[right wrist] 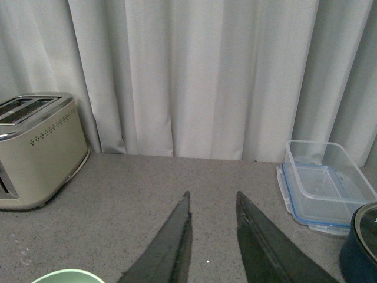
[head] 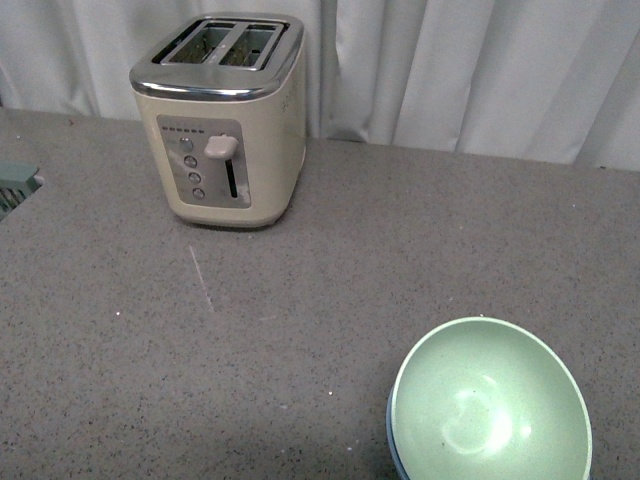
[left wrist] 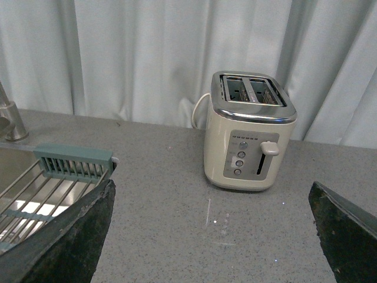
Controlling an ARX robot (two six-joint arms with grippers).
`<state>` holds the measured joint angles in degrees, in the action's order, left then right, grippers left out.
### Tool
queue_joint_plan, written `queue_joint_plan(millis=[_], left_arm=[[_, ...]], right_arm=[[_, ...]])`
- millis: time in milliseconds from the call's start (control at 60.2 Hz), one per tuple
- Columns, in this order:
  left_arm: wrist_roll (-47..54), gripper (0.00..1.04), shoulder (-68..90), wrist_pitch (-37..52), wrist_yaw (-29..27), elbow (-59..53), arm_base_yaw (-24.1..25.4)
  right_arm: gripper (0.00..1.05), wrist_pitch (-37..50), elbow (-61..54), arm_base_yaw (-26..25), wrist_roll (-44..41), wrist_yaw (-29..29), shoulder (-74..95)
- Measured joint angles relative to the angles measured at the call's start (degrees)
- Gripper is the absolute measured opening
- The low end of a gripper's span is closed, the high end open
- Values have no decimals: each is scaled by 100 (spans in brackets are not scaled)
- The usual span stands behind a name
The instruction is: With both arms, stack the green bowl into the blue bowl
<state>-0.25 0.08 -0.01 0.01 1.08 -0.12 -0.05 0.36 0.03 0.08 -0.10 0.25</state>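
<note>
From the front view I see the green bowl point(head: 488, 405) already sitting inside the blue bowl point(head: 392, 440), of which only a thin blue sliver shows under the green rim on the near left side. The stack rests on the bench point(head: 300, 330) at the near right, well apart from the cream 2-slot toaster point(head: 220, 120) at the back left. I judge the stacking done, with nothing left but to keep clear.

Neither arm shows in the front view. In the left wrist view the left gripper point(left wrist: 212, 236) has its jaws spread wide, with nothing between them; it faces the toaster, and a sink rack point(left wrist: 73, 162) lies off to one side. No bowl appears in that view. In the right wrist view the right gripper point(right wrist: 215, 242) has its jaws a narrow gap apart, holding nothing, and the green bowl's rim just peeks in at the picture's edge beside them. So the right arm is the nearer of the 2 to the stack. A clear lidded container point(right wrist: 321, 183) and a dark round pot point(right wrist: 362, 247) sit on its other side
</note>
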Motion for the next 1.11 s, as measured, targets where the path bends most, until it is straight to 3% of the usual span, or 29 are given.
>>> queue_joint_plan(millis=[399, 1113], left_arm=[[0, 98, 0, 0, 0, 0, 0], [0, 98, 0, 0, -2, 0, 0]], right_arm=[[97, -2, 0, 0, 7, 4, 0], [96, -2, 0, 0, 2, 4, 0]])
